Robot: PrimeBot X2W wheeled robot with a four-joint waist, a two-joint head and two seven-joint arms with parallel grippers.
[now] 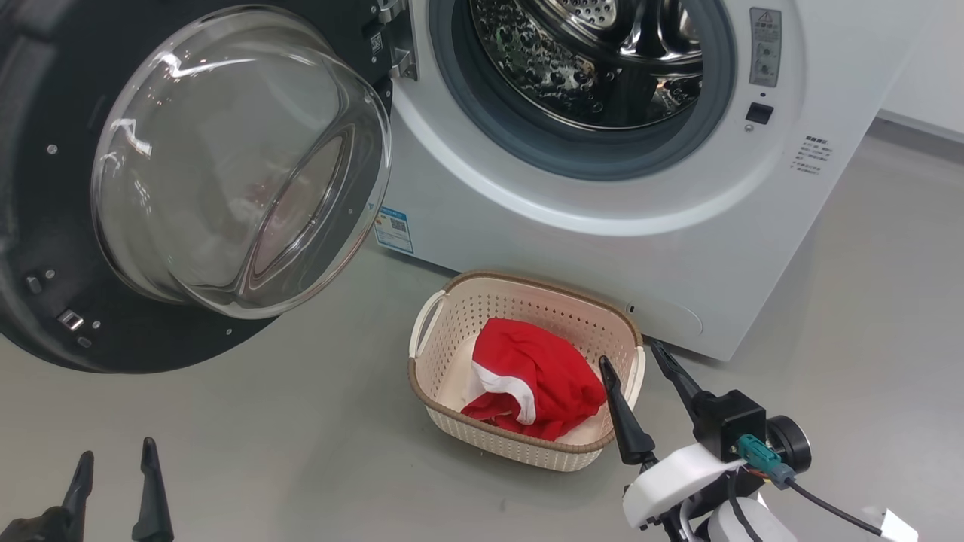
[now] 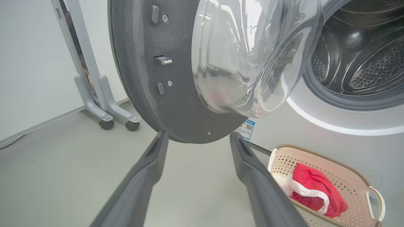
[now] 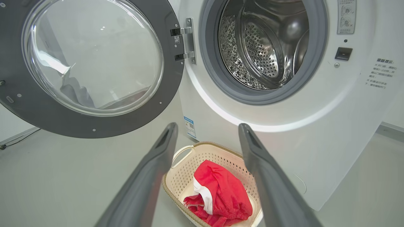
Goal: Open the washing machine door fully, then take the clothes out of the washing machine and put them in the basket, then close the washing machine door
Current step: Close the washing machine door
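The door [image 1: 226,173] stands swung wide at the left, its glass bowl bulging toward the camera, and beside it the washer [image 1: 602,248] shows its steel drum [image 1: 595,60] inside the grey ring. On the floor [image 1: 301,452] just before the washer sits the basket [image 1: 512,444] with the red clothes [image 1: 538,380] bunched inside. The right gripper [image 1: 630,353] is at the basket's right rim with fingers apart and nothing between them, and the left gripper [image 1: 117,447] is spread over bare floor at lower left.

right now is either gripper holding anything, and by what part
Nothing is held. The left gripper and right gripper are both open and empty; the clothes lie in the basket.
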